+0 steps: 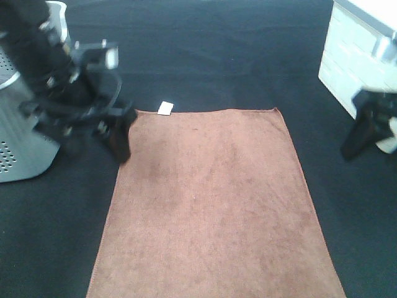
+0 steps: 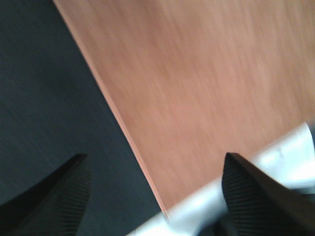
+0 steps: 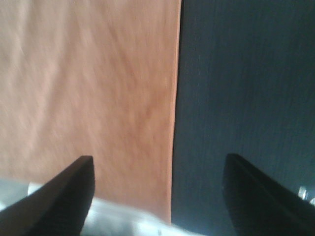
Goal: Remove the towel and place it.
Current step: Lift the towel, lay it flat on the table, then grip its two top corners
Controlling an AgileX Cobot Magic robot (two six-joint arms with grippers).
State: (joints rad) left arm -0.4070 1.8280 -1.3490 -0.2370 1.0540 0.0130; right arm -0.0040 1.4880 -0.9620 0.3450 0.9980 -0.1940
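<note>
exterior high view, nearest first: the towel [image 1: 214,205] lies spread flat on the dark worktop [image 1: 217,56], its near end running out of the frame. it is a large reddish-brown rectangle with a soft, short-napped surface, faintly mottled and almost free of wrinkles, with a thin stitched hem along the sides. its far edge lies straight across the middle of the view. at the far-left corner a small white tag [image 1: 165,108] sticks out onto the worktop. the left tool [image 1: 116,138] hangs just beside that corner, at the towel's left edge. its wrist view shows the two dark ribbed fingers [image 2: 54,196] spread wide and released, one over the worktop and one over the cloth, with nothing between them. the right tool [image 1: 363,133] is off to the right, apart from the towel, and its wrist view also shows it released and empty. farther left stands a grey perforated basket [image 1: 18,143], and at the far right a white box [image 1: 353,56]
</note>
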